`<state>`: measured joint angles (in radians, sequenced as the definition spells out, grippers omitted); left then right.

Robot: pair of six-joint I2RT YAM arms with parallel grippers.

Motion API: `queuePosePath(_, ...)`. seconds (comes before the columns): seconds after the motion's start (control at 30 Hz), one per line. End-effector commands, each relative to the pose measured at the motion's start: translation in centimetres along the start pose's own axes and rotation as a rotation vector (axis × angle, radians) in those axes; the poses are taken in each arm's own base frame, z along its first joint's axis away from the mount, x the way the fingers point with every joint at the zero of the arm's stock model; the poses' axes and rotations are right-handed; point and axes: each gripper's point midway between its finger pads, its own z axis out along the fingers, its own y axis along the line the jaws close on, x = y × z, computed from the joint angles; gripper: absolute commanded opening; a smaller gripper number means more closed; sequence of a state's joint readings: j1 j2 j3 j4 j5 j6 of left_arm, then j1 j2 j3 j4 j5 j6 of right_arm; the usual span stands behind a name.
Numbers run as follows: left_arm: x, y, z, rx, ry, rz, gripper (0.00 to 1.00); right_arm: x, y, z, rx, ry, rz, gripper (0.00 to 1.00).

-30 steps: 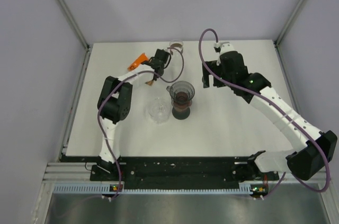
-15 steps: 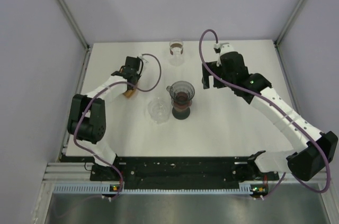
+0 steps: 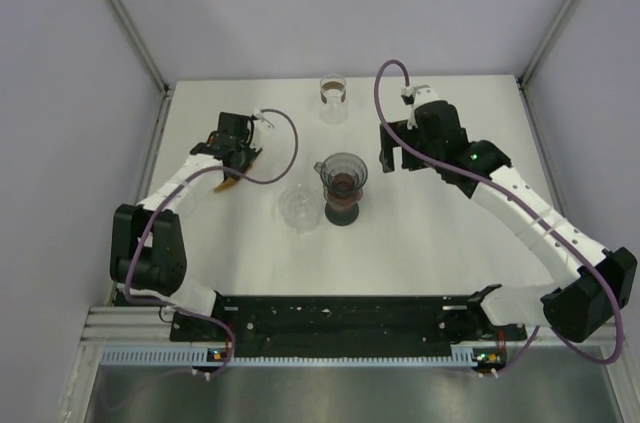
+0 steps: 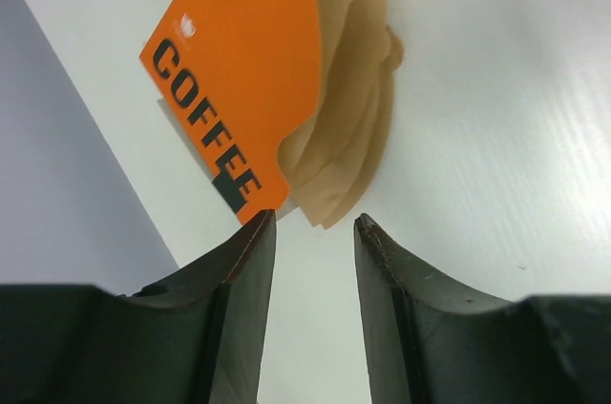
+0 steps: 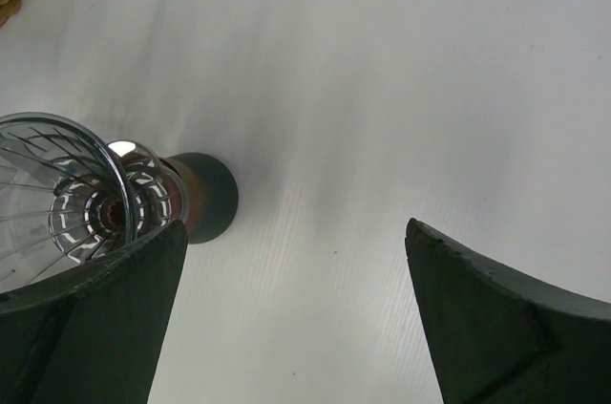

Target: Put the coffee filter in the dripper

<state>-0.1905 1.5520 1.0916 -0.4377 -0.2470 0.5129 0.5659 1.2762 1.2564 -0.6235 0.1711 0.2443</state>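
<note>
1. Hovering over the far-left part of the table (image 3: 440, 243), the left gripper (image 3: 233, 159) points down at the coffee filter (image 3: 229, 181).
2. In the left wrist view, the left gripper (image 4: 312, 221) has its two dark fingers (image 4: 239, 270) set a narrow gap apart. Bare table shows between them and nothing is pinched.
3. The coffee filter (image 4: 351, 127) is a stack of tan folded papers lying flat on the table. Its nearest tip sits just beyond the gap between the fingertips. Whether it touches them cannot be told from this view.
4. An orange card (image 4: 243, 70) printed "COFFEE" lies on top of the stack and covers its left portion in the wrist view. The card's lower corner is just beside the left-hand fingertip.
5. The dripper (image 3: 343, 174) stands upright on its dark base (image 3: 343, 214) near the middle of the table. It is to the right of the filter stack and well apart from it. The stack lies on the table, not in the dripper.
6. The right gripper (image 3: 392, 155) hangs just right of the dripper with its jaws spread wide, holding nothing.
7. In the right wrist view, the right gripper (image 5: 296, 224) frames bare table. The ribbed glass cone of the dripper (image 5: 57, 194) shows at the left edge, with the dark base (image 5: 208, 196) beside it.
8. A clear glass vessel (image 3: 300, 208) stands just beside the dripper on its near-left side. A small glass cup (image 3: 333, 95) stands at the far edge of the table.
</note>
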Motion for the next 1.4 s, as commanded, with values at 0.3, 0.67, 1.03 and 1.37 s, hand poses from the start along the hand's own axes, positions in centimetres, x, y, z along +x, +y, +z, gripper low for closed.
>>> queuePosePath(0.3, -8.1, -1.4, 0.7, -0.042, -0.174, 0.245, 0.53, -0.9, -0.2, -0.7, -0.009, -0.042, 0.019, 0.96)
queuePosePath(0.67, -8.5, -2.2, 4.2, -0.072, -0.072, 0.354, 0.45, -0.3, -0.4, -0.3, 0.003, -0.025, 0.011, 0.96)
queuePosePath(1.03, -8.4, -2.3, 6.4, -0.077, -0.009, 0.408, 0.38, -0.2, -0.5, -0.3, 0.008, -0.023, 0.007, 0.96)
queuePosePath(1.37, -7.2, -1.9, 7.5, -0.122, 0.061, 0.448, 0.37, 0.0, -0.5, 0.0, 0.008, -0.017, 0.005, 0.96)
